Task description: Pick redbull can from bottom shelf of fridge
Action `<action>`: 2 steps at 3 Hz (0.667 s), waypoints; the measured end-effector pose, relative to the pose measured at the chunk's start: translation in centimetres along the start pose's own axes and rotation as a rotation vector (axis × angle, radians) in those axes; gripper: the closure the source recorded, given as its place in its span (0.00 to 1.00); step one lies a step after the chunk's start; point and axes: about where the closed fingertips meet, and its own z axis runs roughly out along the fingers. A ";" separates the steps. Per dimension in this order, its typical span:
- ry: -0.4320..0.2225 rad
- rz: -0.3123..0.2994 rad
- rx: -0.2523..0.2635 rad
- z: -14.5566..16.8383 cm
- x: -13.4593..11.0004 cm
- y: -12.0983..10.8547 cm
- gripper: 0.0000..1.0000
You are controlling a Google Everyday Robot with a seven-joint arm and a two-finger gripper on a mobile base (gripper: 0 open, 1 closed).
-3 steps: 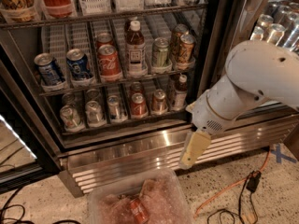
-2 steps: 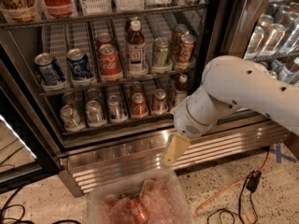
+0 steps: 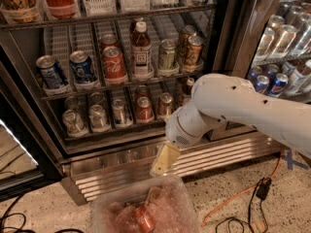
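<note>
Swinging toward 9 o'clock along the ribbed base of the fridge (image 3: pixel 107 178) since a second ago, the end effector (image 3: pixel 164 160) now hangs low, just above a clear plastic tub (image 3: pixel 184 203); its jaws are apart. We see the redbull can (image 3: pixel 119 111) between 10 and 11 o'clock of it, upright on the bottom shelf (image 3: pixel 85 139), other cans (image 3: pixel 97 116) close on both sides. We judge the approach under way: front rail (image 3: pixel 141 126) below and rack (image 3: pixel 97 89) above leave a narrow entry.
</note>
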 end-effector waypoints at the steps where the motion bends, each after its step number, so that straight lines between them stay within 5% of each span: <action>1: -0.025 0.027 -0.034 3.6 0.0 -0.6 0.00; 2: -0.075 0.086 -0.046 8.6 -0.4 -0.6 0.00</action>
